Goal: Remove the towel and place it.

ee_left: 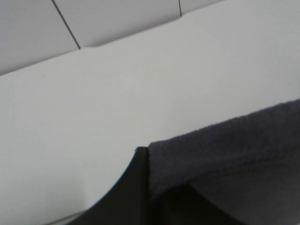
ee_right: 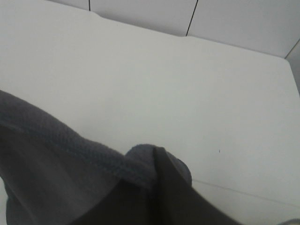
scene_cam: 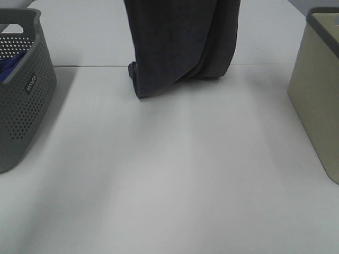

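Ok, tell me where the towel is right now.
In the exterior high view the towel hangs at top centre, above the white table, between the grey perforated basket at left and the beige bin at right.

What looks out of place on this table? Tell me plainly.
Only the towel: it hangs in folds over the far side of the table, lower end bunched unevenly, gripped along an edge by the left pincer and right pincer. The grey basket and beige basket stand upright; nothing is spilled.
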You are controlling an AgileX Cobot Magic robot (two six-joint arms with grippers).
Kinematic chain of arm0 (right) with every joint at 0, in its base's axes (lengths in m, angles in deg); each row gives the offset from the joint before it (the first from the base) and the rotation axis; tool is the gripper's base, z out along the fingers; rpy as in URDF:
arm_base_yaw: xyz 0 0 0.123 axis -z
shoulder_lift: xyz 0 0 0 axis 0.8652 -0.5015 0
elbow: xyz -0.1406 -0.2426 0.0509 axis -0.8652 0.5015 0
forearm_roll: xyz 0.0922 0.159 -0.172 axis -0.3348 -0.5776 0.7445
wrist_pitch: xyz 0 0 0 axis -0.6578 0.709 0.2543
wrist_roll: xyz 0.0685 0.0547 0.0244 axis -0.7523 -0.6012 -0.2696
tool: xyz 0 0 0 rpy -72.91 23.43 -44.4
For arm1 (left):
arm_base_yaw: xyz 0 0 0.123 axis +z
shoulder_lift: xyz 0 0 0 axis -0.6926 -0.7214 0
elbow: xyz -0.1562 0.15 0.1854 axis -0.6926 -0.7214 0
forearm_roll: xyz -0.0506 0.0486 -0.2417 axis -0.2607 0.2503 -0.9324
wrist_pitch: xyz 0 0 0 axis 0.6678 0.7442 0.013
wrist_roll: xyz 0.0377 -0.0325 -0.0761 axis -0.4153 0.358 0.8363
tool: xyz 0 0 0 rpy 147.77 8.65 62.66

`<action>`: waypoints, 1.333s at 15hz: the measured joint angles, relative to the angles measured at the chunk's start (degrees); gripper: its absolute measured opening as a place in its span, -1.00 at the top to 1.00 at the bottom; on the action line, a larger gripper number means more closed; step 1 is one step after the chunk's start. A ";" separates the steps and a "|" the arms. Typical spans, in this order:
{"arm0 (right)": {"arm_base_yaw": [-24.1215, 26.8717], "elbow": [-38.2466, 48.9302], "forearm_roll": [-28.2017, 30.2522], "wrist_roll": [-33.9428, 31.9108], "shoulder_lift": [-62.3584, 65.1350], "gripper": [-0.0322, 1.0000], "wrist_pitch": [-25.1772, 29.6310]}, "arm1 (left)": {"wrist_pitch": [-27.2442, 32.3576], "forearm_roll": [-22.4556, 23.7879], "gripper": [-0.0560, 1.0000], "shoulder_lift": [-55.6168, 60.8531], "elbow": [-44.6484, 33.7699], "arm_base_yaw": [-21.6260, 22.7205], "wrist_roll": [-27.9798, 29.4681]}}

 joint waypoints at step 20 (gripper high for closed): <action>-0.29 25.55 -19.25 8.19 19.71 0.91 20.34 | 13.06 -19.19 0.89 46.29 -62.34 -0.23 -9.28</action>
